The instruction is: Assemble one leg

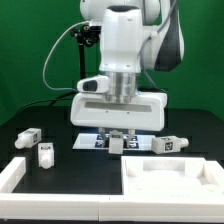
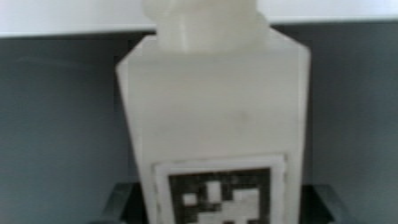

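Note:
My gripper (image 1: 117, 138) points straight down over the table's middle, shut on a white leg (image 1: 117, 146) that lies on its side at or just above the table. In the wrist view this leg (image 2: 214, 100) fills the picture, a chunky white peg with a black-and-white tag near my gripper (image 2: 217, 208); dark fingers (image 2: 128, 203) press on both its sides. Two more legs (image 1: 28, 137) (image 1: 45, 152) lie at the exterior view's left, and one leg (image 1: 168, 145) at the right. The white tray-like tabletop (image 1: 200, 168) lies at the front right.
The marker board (image 1: 93, 140) lies flat just behind the gripper. A white L-shaped wall piece (image 1: 22, 176) lies at the front left, beside the tabletop. A black cable hangs behind the arm.

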Robot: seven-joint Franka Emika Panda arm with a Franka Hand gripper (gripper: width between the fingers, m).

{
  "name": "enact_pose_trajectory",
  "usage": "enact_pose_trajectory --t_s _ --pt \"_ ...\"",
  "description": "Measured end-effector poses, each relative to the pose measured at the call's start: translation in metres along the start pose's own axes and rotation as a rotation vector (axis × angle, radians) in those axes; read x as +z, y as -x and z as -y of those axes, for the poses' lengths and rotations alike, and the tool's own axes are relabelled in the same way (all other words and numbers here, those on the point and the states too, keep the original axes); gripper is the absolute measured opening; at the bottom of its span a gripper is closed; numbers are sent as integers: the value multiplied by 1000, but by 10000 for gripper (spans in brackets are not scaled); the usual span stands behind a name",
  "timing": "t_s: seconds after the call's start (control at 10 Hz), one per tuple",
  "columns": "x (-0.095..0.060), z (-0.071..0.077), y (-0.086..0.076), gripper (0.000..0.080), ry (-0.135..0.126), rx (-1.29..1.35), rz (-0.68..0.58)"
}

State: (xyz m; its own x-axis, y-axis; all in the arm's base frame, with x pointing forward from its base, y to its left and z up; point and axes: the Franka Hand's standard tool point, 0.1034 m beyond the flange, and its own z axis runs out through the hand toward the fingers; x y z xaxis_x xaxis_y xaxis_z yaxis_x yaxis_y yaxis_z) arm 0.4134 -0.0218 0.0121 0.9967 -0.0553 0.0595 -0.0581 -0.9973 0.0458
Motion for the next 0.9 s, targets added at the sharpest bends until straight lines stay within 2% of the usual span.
enact_pose_trajectory --t_s 0.2,0.5,0.6,0.7,0.8,0.9 --pt "6 3 0 288 11 -26 -26" --pt "7 5 1 294 4 -26 -1" --pt "7 7 5 465 -9 -26 51" --pt "-6 12 -5 600 -50 -13 150" --pt "-18 15 -15 600 -82 2 260" --pt "-26 16 -24 643 -97 -6 346"
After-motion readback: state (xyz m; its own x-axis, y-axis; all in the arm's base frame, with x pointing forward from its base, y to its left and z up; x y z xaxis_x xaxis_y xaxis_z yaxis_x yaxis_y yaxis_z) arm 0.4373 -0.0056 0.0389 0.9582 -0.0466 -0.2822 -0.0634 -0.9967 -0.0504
